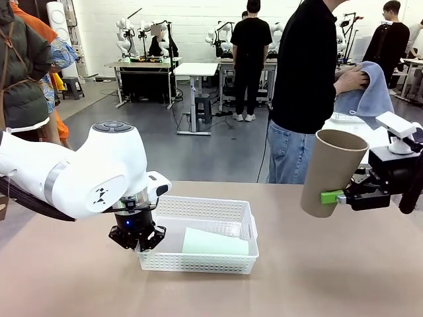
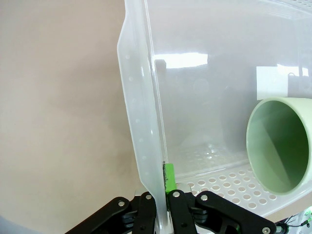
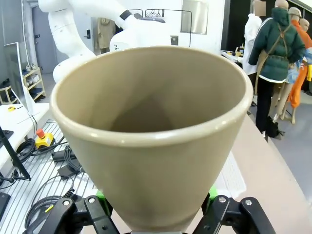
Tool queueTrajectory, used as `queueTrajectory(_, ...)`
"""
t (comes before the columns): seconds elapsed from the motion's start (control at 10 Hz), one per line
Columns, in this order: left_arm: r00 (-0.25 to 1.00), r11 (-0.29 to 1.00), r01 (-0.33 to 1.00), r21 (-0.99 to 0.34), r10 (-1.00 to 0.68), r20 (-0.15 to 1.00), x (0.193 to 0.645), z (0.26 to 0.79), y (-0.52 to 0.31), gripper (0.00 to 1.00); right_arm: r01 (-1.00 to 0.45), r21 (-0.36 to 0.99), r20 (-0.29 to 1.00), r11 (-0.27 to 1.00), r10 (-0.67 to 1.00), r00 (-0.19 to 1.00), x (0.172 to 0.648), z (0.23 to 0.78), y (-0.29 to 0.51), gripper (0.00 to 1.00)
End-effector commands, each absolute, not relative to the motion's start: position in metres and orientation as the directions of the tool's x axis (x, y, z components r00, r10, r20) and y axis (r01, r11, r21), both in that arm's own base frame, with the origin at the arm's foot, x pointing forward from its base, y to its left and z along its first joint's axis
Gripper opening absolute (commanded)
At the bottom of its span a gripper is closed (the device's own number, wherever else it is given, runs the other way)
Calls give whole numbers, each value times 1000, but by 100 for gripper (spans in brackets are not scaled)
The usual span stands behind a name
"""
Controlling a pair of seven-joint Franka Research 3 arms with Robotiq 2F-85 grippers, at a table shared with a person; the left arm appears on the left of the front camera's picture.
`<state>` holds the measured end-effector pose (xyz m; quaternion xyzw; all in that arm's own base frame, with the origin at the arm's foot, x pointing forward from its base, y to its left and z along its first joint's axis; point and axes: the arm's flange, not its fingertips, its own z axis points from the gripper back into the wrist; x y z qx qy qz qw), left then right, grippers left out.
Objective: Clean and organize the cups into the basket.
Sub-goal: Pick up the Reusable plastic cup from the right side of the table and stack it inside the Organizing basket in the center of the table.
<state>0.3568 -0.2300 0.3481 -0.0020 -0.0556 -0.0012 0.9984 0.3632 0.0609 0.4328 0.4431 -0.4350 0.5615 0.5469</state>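
- Clamps the left end effector point(image 1: 137, 239) shut on the basket point(image 1: 205, 202), at its 9 o'clock end.
- In the left wrist view, pinches the basket's thin translucent wall between the two black fingers point(image 2: 183, 207), with a green pad pressed against the inner face.
- Sits flat, as for the basket, near the middle of the tan surface point(image 1: 310, 277), long side running from 9 to 3 o'clock.
- Holds one pale mint green cup point(image 1: 215, 243) on its side on the basket floor, toward the 3 o'clock end, mouth turned to 9 o'clock and facing the left wrist camera.
- Overhangs the basket's 9 o'clock end with the bulky white left arm point(image 1: 86, 168), hiding that corner and part of the rim in the front view.
- Grips a tan-brown cup point(image 1: 330, 172) in the right end effector point(image 1: 336, 196), fingers set on the narrow lower end, green pad on the near side.
- Carries that cup clear above the surface, at 3 o'clock from the basket and well apart from it, tilted with the wide mouth uppermost.
- Hides the right end effector's far finger behind the cup in the front view.
- Beyond the far edge at 12 to 1 o'clock, a person point(image 1: 304, 79) in a black top and jeans, one hand point(image 1: 350, 79) on a blue-grey cloth point(image 1: 367, 96) just above the raised cup.
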Motion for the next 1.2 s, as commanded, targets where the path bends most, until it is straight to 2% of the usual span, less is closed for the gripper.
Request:
queueTrajectory(0.0,992,1000,10,4,-10,124,356,347,-231,0,-999,-3,976,-49,219,-14,370,419,58,0)
queueTrajectory(0.3,992,1000,10,4,-10,124,356,347,-231,0,-999,-3,976,-49,219,-14,370,419,58,0)
queueTrajectory(0.4,992,1000,10,4,-10,124,356,347,-231,0,-999,12,975,-32,224,5,368,416,60,81)
queueTrajectory(0.6,992,1000,10,4,-10,124,356,347,-231,0,-999,6,922,-46,386,-12,385,447,98,81)
queueTrajectory(0.8,992,1000,10,4,-10,124,356,347,-231,0,-994,56,886,-90,463,8,416,470,155,81)
queueTrajectory(1.1,992,1000,10,4,-10,124,356,347,-231,0,-980,191,732,-65,675,98,447,471,229,81)
